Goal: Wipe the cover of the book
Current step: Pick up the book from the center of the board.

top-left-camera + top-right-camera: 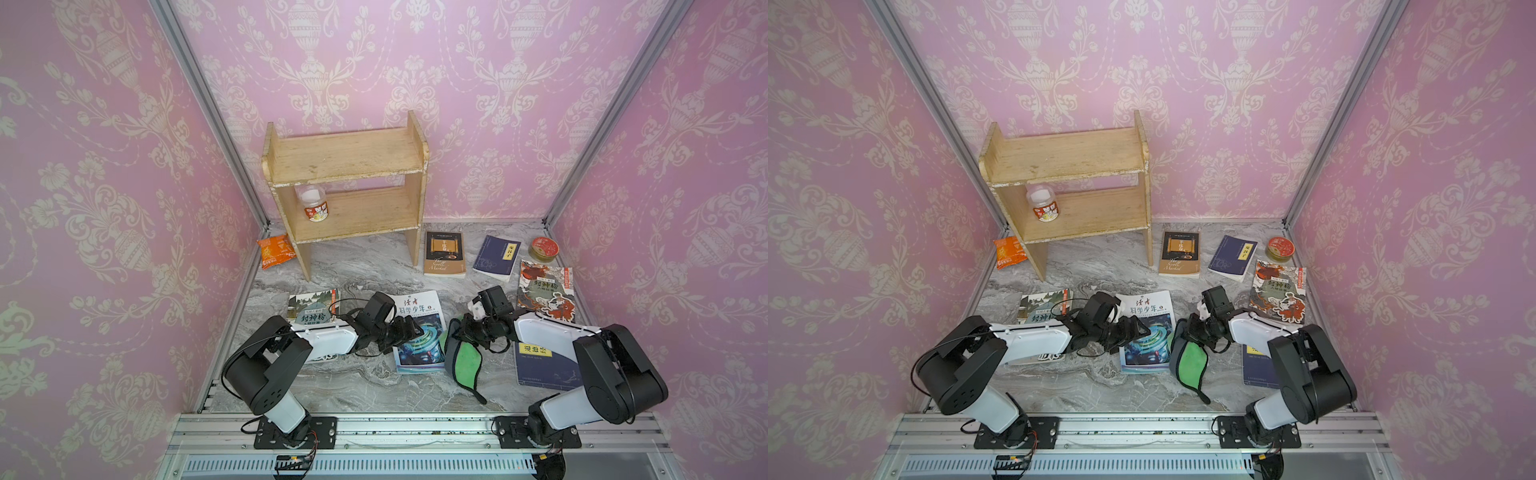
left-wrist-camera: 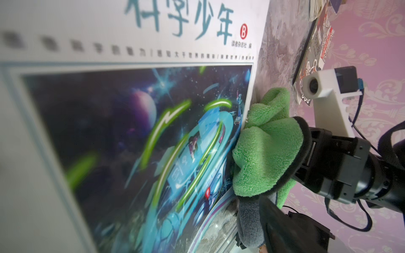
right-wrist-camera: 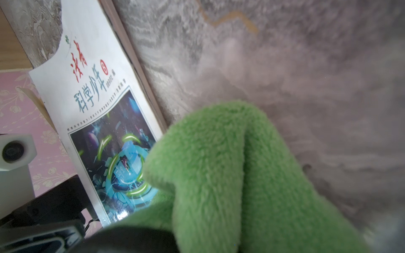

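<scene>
The book (image 1: 419, 307) (image 1: 1148, 305) lies flat in the middle of the marble table, with a white top band and a blue space picture (image 2: 131, 131) (image 3: 92, 92). My left gripper (image 1: 413, 330) (image 1: 1140, 328) moves low over the picture with its jaws apart and nothing between them. One dark finger (image 2: 282, 221) shows in the left wrist view. My right gripper (image 1: 459, 328) (image 1: 1185, 328) is shut on a green cloth with a grey back (image 1: 465, 361) (image 1: 1190, 359). The cloth (image 2: 267, 153) (image 3: 241, 175) touches the book's right edge and hangs down to the table.
A wooden shelf (image 1: 345, 187) at the back holds a jar (image 1: 311, 203), with an orange packet (image 1: 276, 251) beside it. Other books lie around: (image 1: 444, 253), (image 1: 496, 257), (image 1: 546, 295), (image 1: 313, 307), and a dark blue one (image 1: 540, 365) under my right arm. A red tin (image 1: 544, 248) stands at the back right.
</scene>
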You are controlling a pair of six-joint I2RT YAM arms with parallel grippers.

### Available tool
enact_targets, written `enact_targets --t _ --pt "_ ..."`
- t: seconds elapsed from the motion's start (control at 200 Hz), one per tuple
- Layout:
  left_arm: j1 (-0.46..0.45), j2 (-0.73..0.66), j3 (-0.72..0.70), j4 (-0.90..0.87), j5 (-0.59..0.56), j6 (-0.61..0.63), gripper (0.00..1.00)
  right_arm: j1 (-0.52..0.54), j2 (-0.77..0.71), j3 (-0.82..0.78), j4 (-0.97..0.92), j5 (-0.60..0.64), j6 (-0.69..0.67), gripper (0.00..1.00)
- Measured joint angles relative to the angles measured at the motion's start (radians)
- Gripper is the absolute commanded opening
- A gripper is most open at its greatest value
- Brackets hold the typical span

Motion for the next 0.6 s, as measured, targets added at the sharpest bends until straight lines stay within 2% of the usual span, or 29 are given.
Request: enact_targets --t 0.055,0.16,0.215,0.385,0.48,0.6 --pt "0.03 -0.032 0.0 -0.05 0.0 0.019 0.79 0.0 0.0 0.0 0.0 0.0 0.004 0.0" --pt "0.084 -0.082 -0.002 -0.124 0.005 0.06 0.62 0.002 0.002 0.0 0.004 -0.001 0.019 0.0" --pt "0.106 -0.1 -0.012 -0.134 0.013 0.067 0.57 0.003 0.004 0.0 0.008 -0.003 0.026 0.0" --pt "0.122 -0.114 -0.069 -0.123 0.038 0.05 0.36 0.041 0.029 0.003 0.05 -0.019 0.066 0.0" --pt "0.122 -0.114 -0.079 -0.122 0.047 0.037 0.27 0.076 0.042 0.006 0.082 -0.022 0.092 0.0" --pt "0.124 -0.115 -0.079 -0.126 0.048 0.039 0.22 0.108 0.05 0.006 0.105 -0.021 0.113 0.0"
